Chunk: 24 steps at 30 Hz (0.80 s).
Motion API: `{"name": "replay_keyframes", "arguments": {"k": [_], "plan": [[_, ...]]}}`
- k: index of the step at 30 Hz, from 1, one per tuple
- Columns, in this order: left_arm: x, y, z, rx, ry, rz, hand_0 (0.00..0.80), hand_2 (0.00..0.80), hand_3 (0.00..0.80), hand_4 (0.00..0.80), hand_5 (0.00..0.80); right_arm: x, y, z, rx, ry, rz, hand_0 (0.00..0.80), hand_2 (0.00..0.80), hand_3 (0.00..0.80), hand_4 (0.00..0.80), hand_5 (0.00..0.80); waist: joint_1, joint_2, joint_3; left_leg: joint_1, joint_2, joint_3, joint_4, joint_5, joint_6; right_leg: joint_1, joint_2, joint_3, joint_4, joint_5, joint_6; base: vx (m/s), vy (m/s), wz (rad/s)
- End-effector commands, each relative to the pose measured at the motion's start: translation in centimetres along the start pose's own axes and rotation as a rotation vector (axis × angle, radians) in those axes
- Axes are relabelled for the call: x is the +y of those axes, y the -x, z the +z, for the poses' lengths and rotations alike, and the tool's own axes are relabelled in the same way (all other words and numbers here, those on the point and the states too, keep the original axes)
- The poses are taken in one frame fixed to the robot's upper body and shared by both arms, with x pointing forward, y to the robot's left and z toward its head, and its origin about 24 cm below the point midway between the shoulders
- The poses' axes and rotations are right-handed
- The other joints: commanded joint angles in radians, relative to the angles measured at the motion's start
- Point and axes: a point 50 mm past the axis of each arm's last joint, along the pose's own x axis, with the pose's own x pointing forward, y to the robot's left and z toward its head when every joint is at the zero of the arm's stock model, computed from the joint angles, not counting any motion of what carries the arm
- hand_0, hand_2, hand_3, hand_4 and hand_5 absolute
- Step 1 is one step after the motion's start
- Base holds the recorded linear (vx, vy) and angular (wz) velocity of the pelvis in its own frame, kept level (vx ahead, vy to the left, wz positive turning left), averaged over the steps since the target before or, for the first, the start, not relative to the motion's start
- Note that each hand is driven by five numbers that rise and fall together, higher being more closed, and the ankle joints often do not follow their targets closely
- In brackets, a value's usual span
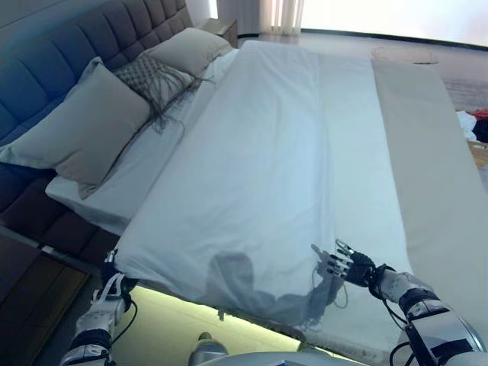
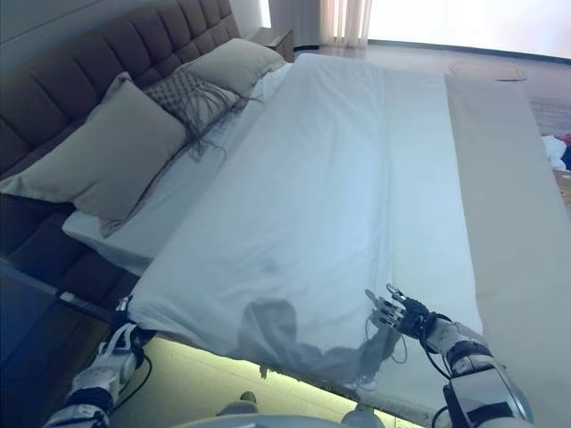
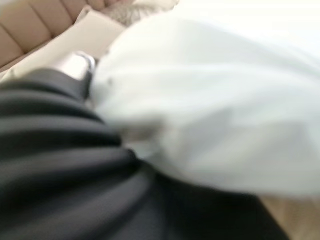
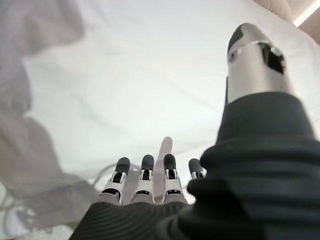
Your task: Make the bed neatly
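Note:
A white duvet lies spread over the bed, with its near edge hanging over the bed's side. My left hand is at the duvet's near left corner, above the mattress edge, with its fingers closed on the cloth; the left wrist view shows white cloth bunched against the hand. My right hand is open, its fingers straight and spread just above the duvet's near edge. It also shows in the right wrist view, over smooth white cloth.
A large grey pillow, a patterned cushion and another pillow lean on the tufted headboard at the left. A beige cover runs along the right. A nightstand stands at the back, and clothes lie at the far right.

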Motion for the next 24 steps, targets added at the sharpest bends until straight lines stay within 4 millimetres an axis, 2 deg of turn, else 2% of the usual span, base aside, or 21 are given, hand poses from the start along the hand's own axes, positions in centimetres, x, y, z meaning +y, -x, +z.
{"name": "replay_keyframes", "arguments": {"k": [1,4,5,8,10,13,17,24], "plan": [[0.0,3.2,11.1,-0.343,-0.073,0.076,0.800,0.800,0.800,0.800,0.800,1.5,-0.4,2.0,-0.043,0.022,0.015,0.000,0.000,0.000,0.000,0.000,0.071,-0.043,-0.009,-0.026,0.006,-0.020,0.001,0.010,-0.010,0.082,-0.099,-0.044,0.024,-0.086,0.080,0.016,0.075,0.07],[0.5,4.4,13.2,-0.411,-0.079,0.169,0.800,0.800,0.800,0.800,0.800,1.6,-0.5,1.8,-0.044,0.027,0.022,0.000,0.000,0.000,0.000,0.000,0.075,-0.042,-0.011,-0.029,-0.001,-0.028,0.001,0.010,-0.007,0.086,-0.100,-0.051,0.025,-0.088,0.082,0.018,0.047,0.08],[1.1,5.4,14.5,-0.468,-0.067,0.240,0.800,0.800,0.800,0.800,0.800,1.6,-0.5,1.8,-0.047,0.027,0.023,0.000,0.000,0.000,0.000,0.000,0.081,-0.040,-0.012,-0.031,-0.002,-0.031,0.002,0.010,-0.006,0.087,-0.101,-0.057,0.026,-0.089,0.082,0.010,0.030,0.06],[2.7,7.6,16.2,-0.562,-0.024,0.358,0.800,0.800,0.800,0.800,0.800,1.4,-0.4,1.8,-0.051,0.024,0.022,0.000,0.000,0.000,0.000,0.000,0.089,-0.039,-0.010,-0.037,-0.005,-0.038,0.005,0.011,-0.004,0.088,-0.102,-0.063,0.028,-0.091,0.082,0.007,0.020,0.04],[3.8,8.7,16.6,-0.591,-0.010,0.400,0.800,0.800,0.800,0.800,0.800,1.2,-0.4,1.8,-0.055,0.018,0.012,0.000,0.000,0.000,0.000,0.000,0.092,-0.040,-0.006,-0.037,-0.004,-0.040,0.006,0.011,-0.004,0.088,-0.102,-0.066,0.030,-0.092,0.081,0.000,0.000,0.00],[5.3,9.6,16.0,-0.570,-0.014,0.409,0.800,0.800,0.800,0.800,0.800,0.2,0.1,1.7,-0.057,0.008,-0.019,0.000,0.000,0.000,0.000,0.000,0.094,-0.040,0.001,-0.037,-0.004,-0.043,0.008,0.010,-0.003,0.090,-0.101,-0.068,0.028,-0.092,0.080,0.011,0.039,0.00],[5.5,8.8,14.6,-0.492,-0.042,0.365,0.800,0.800,0.800,0.800,0.800,-1.0,0.8,2.2,-0.061,-0.007,-0.049,0.000,0.000,0.000,0.000,0.000,0.095,-0.040,0.007,-0.042,-0.006,-0.045,0.009,0.009,-0.003,0.088,-0.102,-0.067,0.029,-0.091,0.081,0.001,0.041,0.01],[3.3,5.8,12.6,-0.384,-0.094,0.285,0.800,0.800,0.800,0.800,0.800,-2.2,1.4,1.9,-0.057,-0.030,-0.064,0.000,0.000,0.000,0.000,0.000,0.090,-0.044,0.011,-0.048,-0.014,-0.049,0.008,0.003,0.002,0.083,-0.106,-0.062,0.022,-0.083,0.088,-0.002,0.019,0.02]]}}
